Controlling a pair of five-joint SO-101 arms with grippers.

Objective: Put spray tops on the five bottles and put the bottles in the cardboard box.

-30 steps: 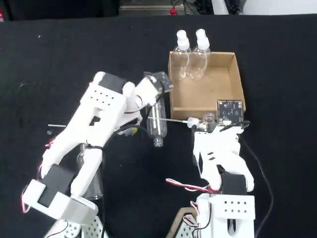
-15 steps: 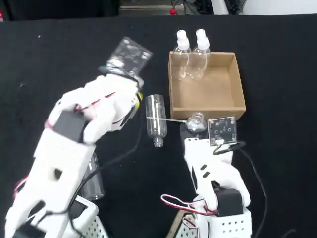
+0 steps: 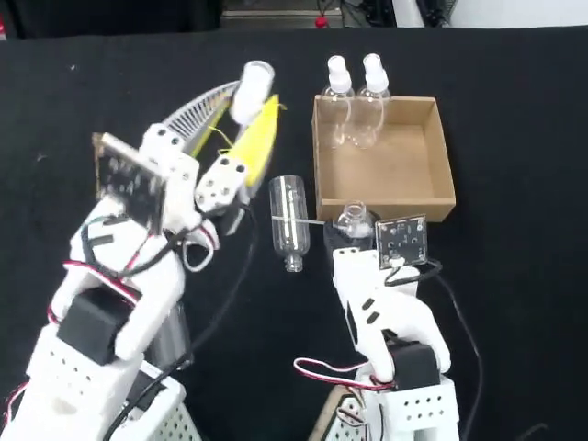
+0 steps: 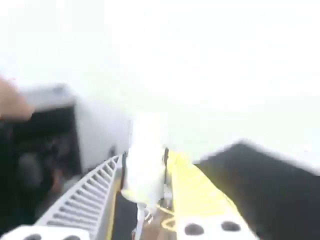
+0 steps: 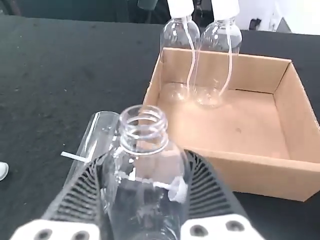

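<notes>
My left gripper (image 3: 250, 99) is raised high over the table left of the box, shut on a white spray top (image 3: 254, 81), which sits between the ribbed white and yellow fingers (image 4: 146, 165). In front of the cardboard box (image 3: 445, 156), my right gripper (image 3: 353, 230) is shut on an upright clear bottle (image 5: 144, 165) whose neck is uncapped. Two bottles with spray tops (image 3: 354, 103) stand at the box's far wall (image 5: 200, 60). Another uncapped bottle (image 3: 288, 220) lies on the table between the arms, with a thin white tube (image 3: 308, 221) beside it.
A further clear bottle (image 3: 171, 335) stands by the left arm's base, partly hidden behind the arm. The box's near half (image 5: 235, 125) holds nothing. Black cloth covers the table (image 3: 514, 110), with open room to the right and far left.
The left arm has lifted from beside the lying bottle and swung up and back, now holding a spray top aloft. The right gripper with its bottle has shifted slightly left.
</notes>
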